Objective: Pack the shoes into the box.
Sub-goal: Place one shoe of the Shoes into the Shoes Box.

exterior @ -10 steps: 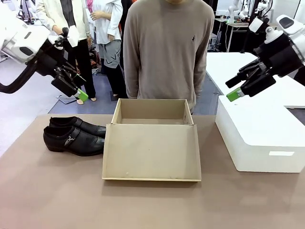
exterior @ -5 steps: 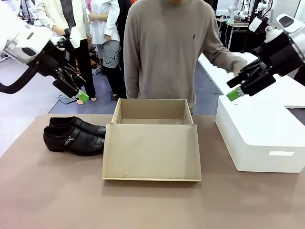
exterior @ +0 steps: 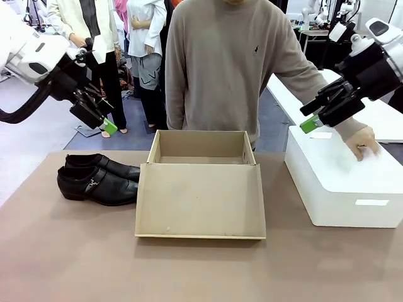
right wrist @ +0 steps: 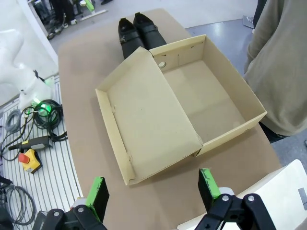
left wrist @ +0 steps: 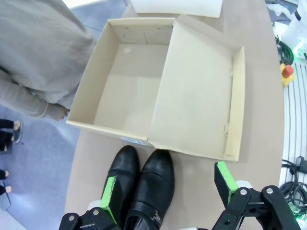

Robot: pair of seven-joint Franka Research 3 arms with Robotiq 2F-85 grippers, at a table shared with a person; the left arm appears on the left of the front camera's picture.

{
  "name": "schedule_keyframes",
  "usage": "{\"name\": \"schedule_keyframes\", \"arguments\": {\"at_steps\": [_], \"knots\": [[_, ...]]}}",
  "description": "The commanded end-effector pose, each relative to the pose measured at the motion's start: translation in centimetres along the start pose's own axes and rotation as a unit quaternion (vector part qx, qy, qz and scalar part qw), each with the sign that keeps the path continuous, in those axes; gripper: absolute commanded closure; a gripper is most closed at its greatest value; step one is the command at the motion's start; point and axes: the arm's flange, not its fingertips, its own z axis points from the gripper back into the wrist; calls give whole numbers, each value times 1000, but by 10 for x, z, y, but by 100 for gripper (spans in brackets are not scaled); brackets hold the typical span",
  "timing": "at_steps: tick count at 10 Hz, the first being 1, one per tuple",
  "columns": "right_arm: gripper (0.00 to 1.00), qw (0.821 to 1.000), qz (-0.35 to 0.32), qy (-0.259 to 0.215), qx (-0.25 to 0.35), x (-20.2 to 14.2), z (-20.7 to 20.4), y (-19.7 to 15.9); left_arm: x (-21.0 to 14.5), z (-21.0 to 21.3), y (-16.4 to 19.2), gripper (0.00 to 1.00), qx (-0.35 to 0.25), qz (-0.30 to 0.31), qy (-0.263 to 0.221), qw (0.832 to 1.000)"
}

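Note:
Two glossy black shoes (exterior: 97, 178) lie side by side on the brown table, left of the open cardboard box (exterior: 200, 148), toes toward it; they also show in the left wrist view as shoes (left wrist: 143, 185) and in the right wrist view as shoes (right wrist: 137, 31). The box (left wrist: 125, 79) is empty, its flap lid (exterior: 200, 200) lying flat toward me; no tissue paper shows in the box (right wrist: 201, 98). My left gripper (exterior: 106, 123) hangs open high above the shoes, its fingers (left wrist: 110, 196) spread. My right gripper (exterior: 310, 122) hangs open above the white box's left end.
A big white rounded box (exterior: 343, 182) stands at the right of the table; the person's hand (exterior: 360, 146) rests on its top. The person (exterior: 220, 63) stands right behind the cardboard box. Bare tabletop (exterior: 189, 270) lies in front.
The person's arm has reached out to the right, behind my right gripper, and the hand now lies on the white box. Both arms have stayed still.

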Motion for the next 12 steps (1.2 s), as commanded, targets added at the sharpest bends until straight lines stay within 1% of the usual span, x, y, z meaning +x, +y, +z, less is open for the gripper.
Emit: {"name": "schedule_keyframes", "arguments": {"at_steps": [1,4,5,7,8,10,12], "knots": [[0,1000,13,-12,8,-1,-2,-2,3,4,4,0,-5,-24,21,999],[0,1000,13,-12,8,-1,-2,-2,11,13,19,0,-16,-86,105,991],[0,1000,13,-12,8,-1,-2,-2,13,14,28,0,-23,-100,132,986],[0,1000,13,-12,8,-1,-2,-2,17,10,51,0,-15,-137,185,973],[0,1000,13,-12,8,-1,-2,-2,16,6,63,0,-11,-139,206,969],[0,1000,13,-12,8,-1,-2,-2,11,-2,85,0,-23,-138,237,961],[0,1000,13,-12,8,-1,-2,-2,6,-5,99,0,-30,-130,261,956]]}}
